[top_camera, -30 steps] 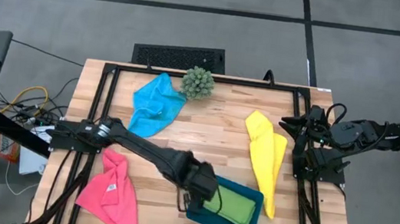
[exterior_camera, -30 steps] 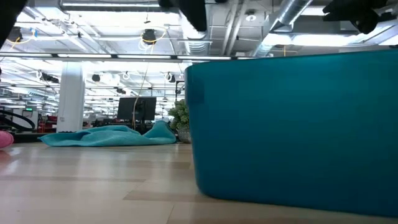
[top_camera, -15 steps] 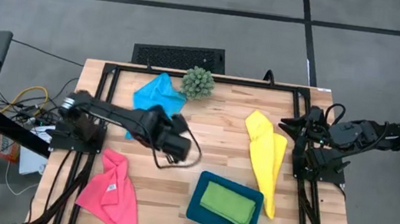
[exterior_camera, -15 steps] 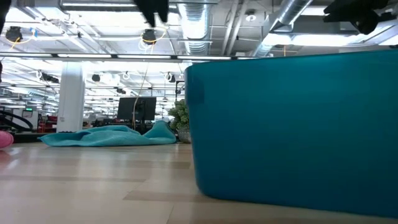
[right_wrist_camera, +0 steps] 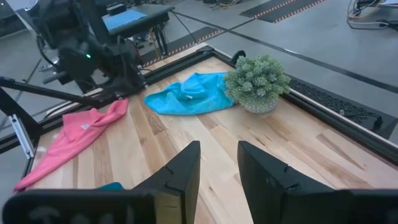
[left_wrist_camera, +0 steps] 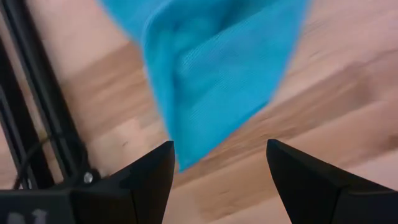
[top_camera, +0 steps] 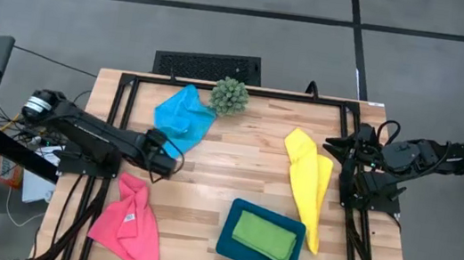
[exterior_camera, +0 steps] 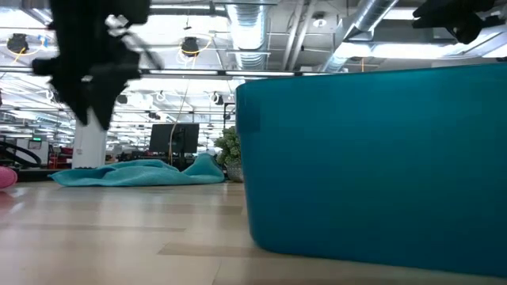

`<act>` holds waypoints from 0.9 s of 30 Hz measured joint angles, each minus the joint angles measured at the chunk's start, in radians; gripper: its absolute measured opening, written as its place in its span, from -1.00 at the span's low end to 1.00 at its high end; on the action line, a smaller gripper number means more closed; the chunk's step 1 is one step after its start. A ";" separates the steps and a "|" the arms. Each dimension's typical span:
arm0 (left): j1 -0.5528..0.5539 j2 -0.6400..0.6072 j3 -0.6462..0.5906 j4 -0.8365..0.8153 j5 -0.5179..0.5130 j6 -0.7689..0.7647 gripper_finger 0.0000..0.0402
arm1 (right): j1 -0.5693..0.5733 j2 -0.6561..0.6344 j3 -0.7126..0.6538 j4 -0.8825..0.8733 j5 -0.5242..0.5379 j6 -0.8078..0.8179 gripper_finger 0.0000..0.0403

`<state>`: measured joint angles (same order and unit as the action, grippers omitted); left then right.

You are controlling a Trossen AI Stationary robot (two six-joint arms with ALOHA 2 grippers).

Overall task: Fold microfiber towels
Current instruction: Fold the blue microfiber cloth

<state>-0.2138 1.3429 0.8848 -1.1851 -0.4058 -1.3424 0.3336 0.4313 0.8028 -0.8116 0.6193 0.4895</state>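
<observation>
A pale wooden slatted table is sitting on grey floor in a big workshop (pipes and lamps overhead). The left gripper, fingers spread wide and empty, is hovering over the crumpled sky blue microfiber towel. The right gripper, half parted and holding nothing, is waiting at the table's right edge.

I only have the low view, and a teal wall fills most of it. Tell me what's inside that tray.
Observer: One lime green towel, folded, lies in the teal tray.
Operator: Report the left hand.
Observer: The left hand hovers open and empty by the blue towel, at its near tip.
Operator: Name any towel I can't see.
Observer: A yellow towel lies unfolded to the right of the tray.
</observation>
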 joint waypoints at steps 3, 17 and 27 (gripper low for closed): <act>0.000 -0.041 -0.096 0.024 0.019 -0.038 0.23 | 0.000 0.000 0.000 0.000 0.000 0.000 -0.34; 0.021 -0.048 -0.310 0.234 0.054 -0.043 0.23 | 0.000 0.000 0.000 0.004 0.001 0.000 -0.34; 0.044 -0.050 -0.382 0.370 0.102 -0.039 -0.26 | 0.000 0.000 -0.001 0.004 0.001 0.003 -0.34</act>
<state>-0.1702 1.2929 0.5030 -0.8147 -0.3035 -1.3811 0.3336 0.4313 0.8021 -0.8074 0.6203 0.4928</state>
